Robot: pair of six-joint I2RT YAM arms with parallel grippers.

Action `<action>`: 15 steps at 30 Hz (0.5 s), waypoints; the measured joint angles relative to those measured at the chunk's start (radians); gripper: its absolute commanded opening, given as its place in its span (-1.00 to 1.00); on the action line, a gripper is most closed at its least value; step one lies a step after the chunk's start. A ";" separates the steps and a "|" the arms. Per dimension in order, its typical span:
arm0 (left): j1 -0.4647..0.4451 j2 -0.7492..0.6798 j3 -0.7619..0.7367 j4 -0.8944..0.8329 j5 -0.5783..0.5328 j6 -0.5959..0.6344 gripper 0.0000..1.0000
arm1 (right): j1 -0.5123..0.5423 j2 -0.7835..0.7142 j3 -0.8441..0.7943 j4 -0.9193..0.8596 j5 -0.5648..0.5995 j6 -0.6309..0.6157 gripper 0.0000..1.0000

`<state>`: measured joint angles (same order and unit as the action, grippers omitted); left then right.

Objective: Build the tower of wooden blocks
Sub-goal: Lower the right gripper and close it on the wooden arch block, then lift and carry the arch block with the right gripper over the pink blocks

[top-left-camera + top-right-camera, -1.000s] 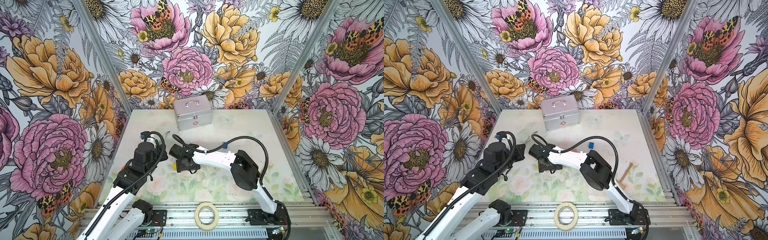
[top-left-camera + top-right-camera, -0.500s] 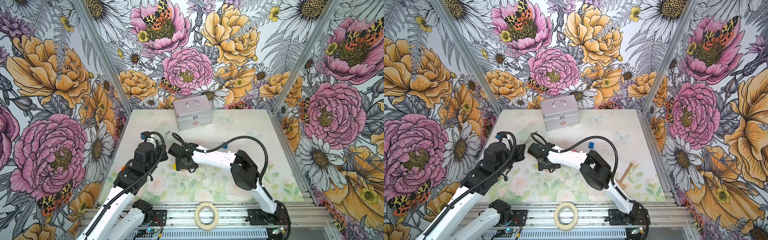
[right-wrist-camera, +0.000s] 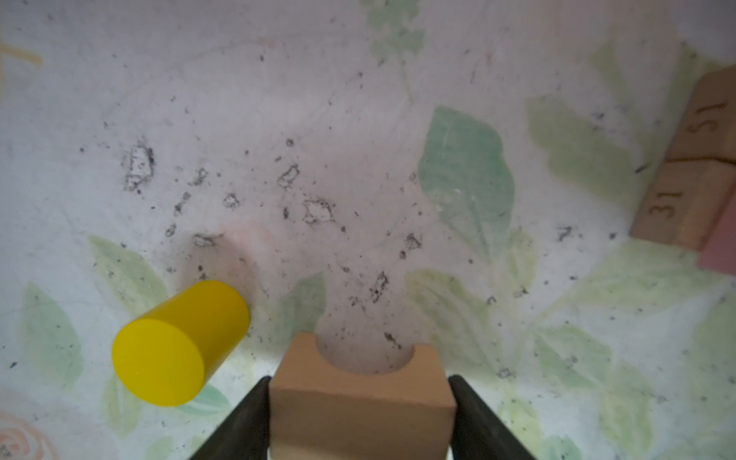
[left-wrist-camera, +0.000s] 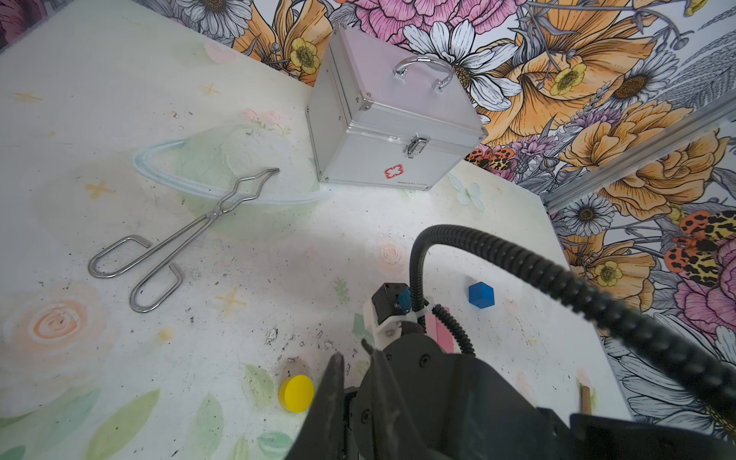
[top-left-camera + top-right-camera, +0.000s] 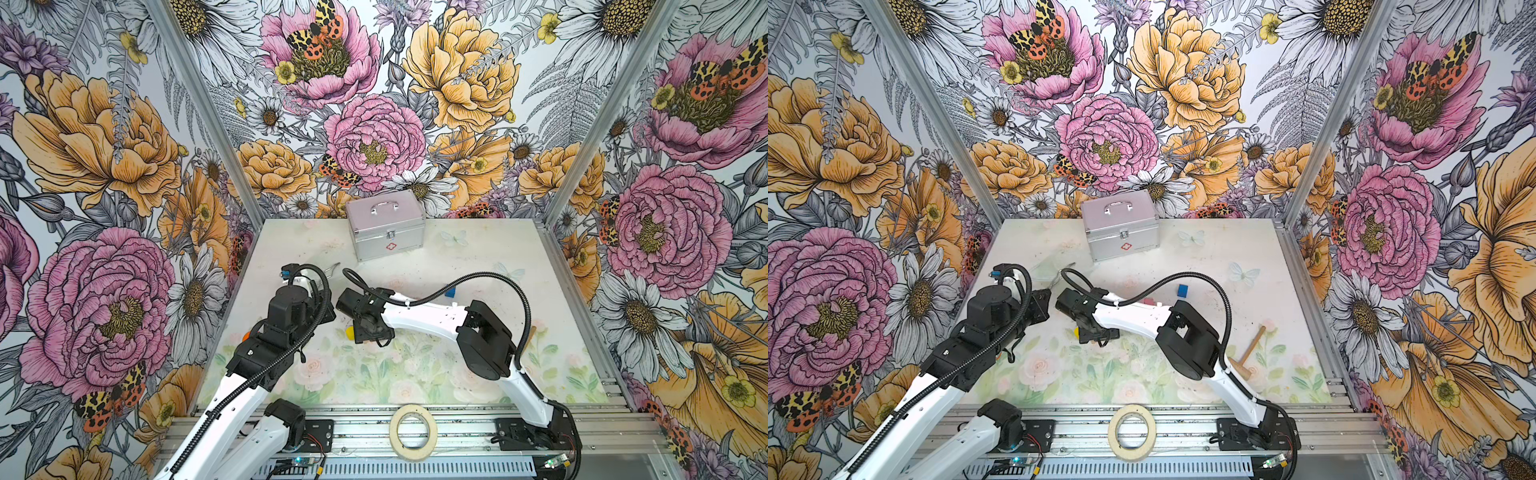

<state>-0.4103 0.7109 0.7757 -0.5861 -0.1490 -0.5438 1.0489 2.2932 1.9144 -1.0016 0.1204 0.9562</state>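
Right gripper [image 3: 358, 380]: you are closing it on a tan notched block [image 3: 362, 402]. Both black fingers [image 3: 247, 418] are lying against its flat side faces, so it is reading as a pinch.
Left gripper [image 4: 350, 358]: you are holding it close to the right wrist. Its jaws are looking drawn almost together, with nothing between them.
Block position: the notched block is sitting low at mid-table, hidden under the right wrist in both top views. I cannot tell whether it is resting on the table [image 4: 119, 99] or just clear of it.
Neighbours: the yellow cylinder [image 3: 179, 342] is sitting just beside the block, apart from it. Two tan bricks [image 3: 685, 187] are lying together nearby, with a pink brick [image 3: 721, 247] against them. The blue block [image 4: 481, 294] is sitting on its own, apart from the pink brick.
Handling (judgement): the block is looking light, rigid and smooth-faced, so it is probably needing only modest squeeze. It may be pivoting if you are gripping it off-centre.
Where to hold: you are taking it across the two solid faces flanking the notch. That is looking right, since the curved cut-out offers no flat seat.
Risk: the cylinder is lying close enough that a sideways sweep may be knocking it.
Not in play: the mallet [image 5: 1252, 351], silver case [image 5: 386, 224] and metal tongs [image 4: 179, 239] are lying well apart.
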 measured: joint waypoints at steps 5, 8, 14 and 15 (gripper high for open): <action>0.000 -0.009 0.000 0.000 0.000 0.000 -0.68 | 0.000 0.000 0.003 0.000 -0.001 0.001 -0.32; 0.000 -0.010 0.000 0.000 0.000 0.000 -0.68 | 0.000 0.000 0.003 0.000 -0.001 -0.001 -0.88; 0.000 -0.010 0.000 0.000 0.000 0.000 -0.67 | -0.003 -0.001 0.003 0.000 -0.001 -0.008 -1.00; 0.000 -0.010 0.000 0.000 0.000 0.000 -0.67 | -0.003 -0.002 0.003 -0.001 0.000 -0.011 -1.00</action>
<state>-0.4103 0.7013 0.7753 -0.5861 -0.1493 -0.5438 1.0454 2.2910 1.9175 -1.0027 0.1200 0.9455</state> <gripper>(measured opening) 0.163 0.603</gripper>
